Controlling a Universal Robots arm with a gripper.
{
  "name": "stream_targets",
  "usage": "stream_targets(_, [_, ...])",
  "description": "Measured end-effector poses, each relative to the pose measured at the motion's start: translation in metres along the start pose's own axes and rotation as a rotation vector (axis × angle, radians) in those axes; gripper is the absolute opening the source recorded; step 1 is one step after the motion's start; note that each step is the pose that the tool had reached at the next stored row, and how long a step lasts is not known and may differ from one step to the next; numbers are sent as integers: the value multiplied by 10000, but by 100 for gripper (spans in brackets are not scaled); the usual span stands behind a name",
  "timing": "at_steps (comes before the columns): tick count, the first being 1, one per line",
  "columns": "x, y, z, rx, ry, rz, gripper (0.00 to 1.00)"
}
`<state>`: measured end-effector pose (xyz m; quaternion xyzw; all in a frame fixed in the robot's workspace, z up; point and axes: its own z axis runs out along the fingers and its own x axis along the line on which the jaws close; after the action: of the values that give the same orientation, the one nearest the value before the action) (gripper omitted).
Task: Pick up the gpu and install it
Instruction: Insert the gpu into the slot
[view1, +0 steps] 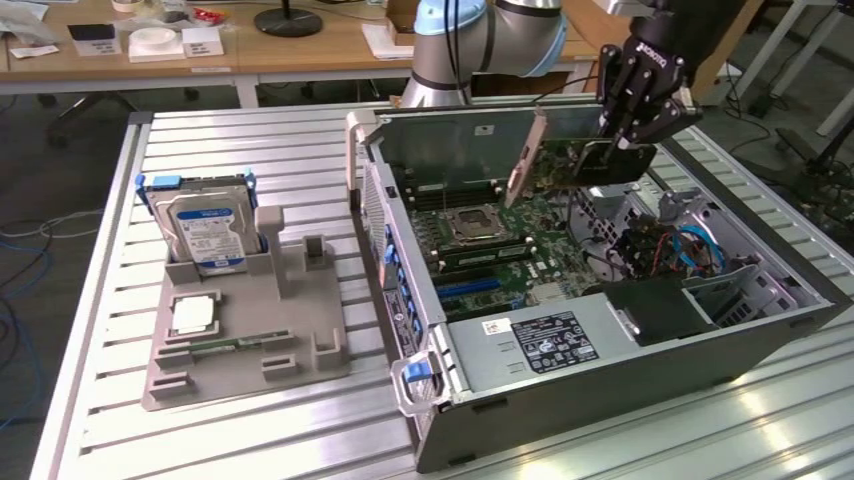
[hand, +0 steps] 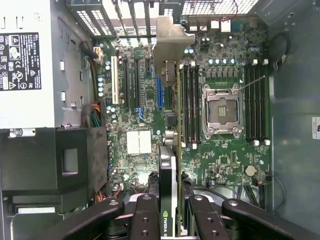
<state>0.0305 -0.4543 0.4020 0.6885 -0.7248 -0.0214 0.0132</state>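
1. GPU (view1: 587, 160), a thin green circuit-board card with a black cooler and a pale metal end bracket, hangs upright in the upper right of the exterior frame. It sits above the green motherboard (view1: 534, 235) and apart from it, not yet seated.
2. Black multi-fingered gripper (view1: 627, 135) on the silver-and-blue robot arm (view1: 461, 40) is clenched on the GPU's upper edge, with fingers on both faces. That hold leaves the connector edge underneath free, which looks suited to a downward press.
3. Grey metal tower case (view1: 601, 400) lies on its side with its panel off, at the exterior view's right on the slatted aluminium table (view1: 267, 140). Laid this way, the motherboard faces up toward the arm.
4. Seen edge-on from the wrist, the GPU (hand: 170, 170) runs parallel with the long black expansion slots (hand: 137, 82), its bracket end toward the case's vented rear wall. This appears to line up the connector with a slot and the bracket with the rear openings.
5. Silver hard drive with a blue-white label (view1: 200, 235) stands in a grey plastic fixture (view1: 247, 350) at centre left of the exterior frame, well apart from the gripper.
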Motion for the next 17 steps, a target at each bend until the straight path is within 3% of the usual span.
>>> stream_targets(17, [3,45,87,-1,1,-1,27])
